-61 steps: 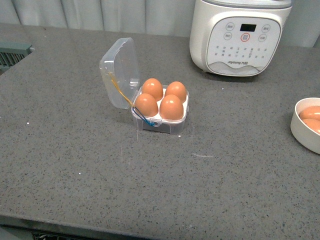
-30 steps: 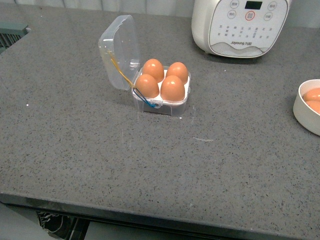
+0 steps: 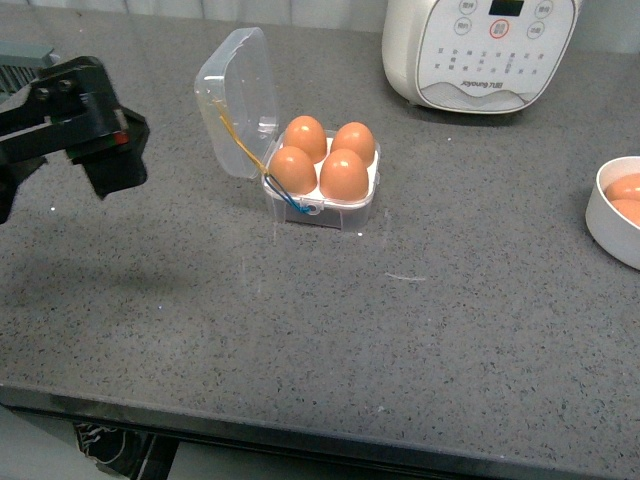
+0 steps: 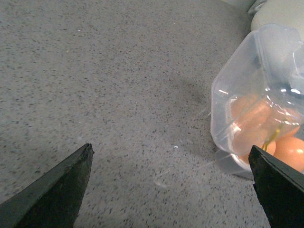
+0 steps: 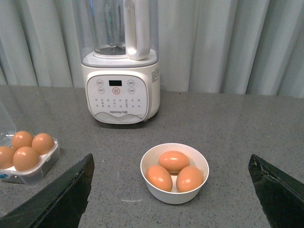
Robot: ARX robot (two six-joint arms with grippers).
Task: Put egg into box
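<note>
Plainly, left gripper and right gripper gape empty above the speckled grey counter, pale curtains behind its far edge.

A grey speckled table carries a white kitchen appliance with a front control panel and a clear jug on top. Near it stands a round cream bowl holding three brown eggs. Pale pleated curtains hang behind.

Box: middle of the counter, four eggs in its cells.
Blender: behind the box, off right.
Bowl: far right, three eggs inside.
</note>
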